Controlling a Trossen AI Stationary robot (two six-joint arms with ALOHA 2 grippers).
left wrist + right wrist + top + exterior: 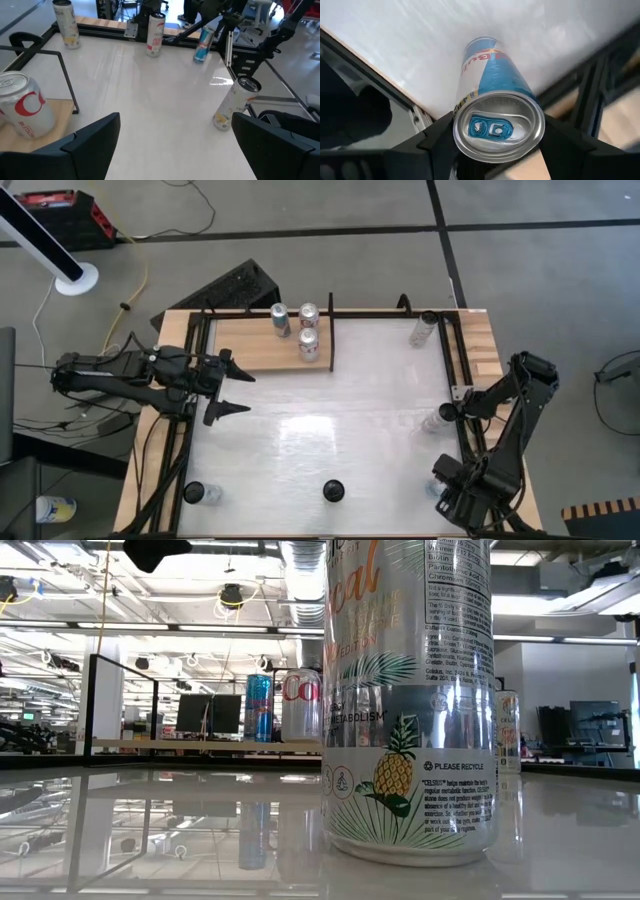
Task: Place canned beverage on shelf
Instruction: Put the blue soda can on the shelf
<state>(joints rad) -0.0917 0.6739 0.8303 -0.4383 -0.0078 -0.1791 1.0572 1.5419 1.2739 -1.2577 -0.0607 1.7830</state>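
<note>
A blue-and-silver can (492, 95) stands at the table's near right corner (441, 483). My right gripper (497, 137) is shut on it, and it also shows in the high view (445, 492). The shelf (245, 345) is a wood panel with black rails at the far left. It holds three cans (309, 345), standing on their bases. My left gripper (238, 392) hovers open and empty just near of the shelf, over the table's left side. In the left wrist view (175, 145) its fingers frame bare table. My right gripper pinches the blue-and-silver can between its two fingers, on opposite sides of the wall just below the top rim (470, 137). The fingers come from above, pointing almost straight down. The can's top faces the wrist camera. I cannot tell whether its base touches the table.
Other cans stand on the white table: a pineapple-print one at the near edge's middle (333, 491), one at the near left (193, 493), one at the far right (425, 328) and one at mid right (432, 420). A thin black rail (330, 330) bounds the shelf's right end.
</note>
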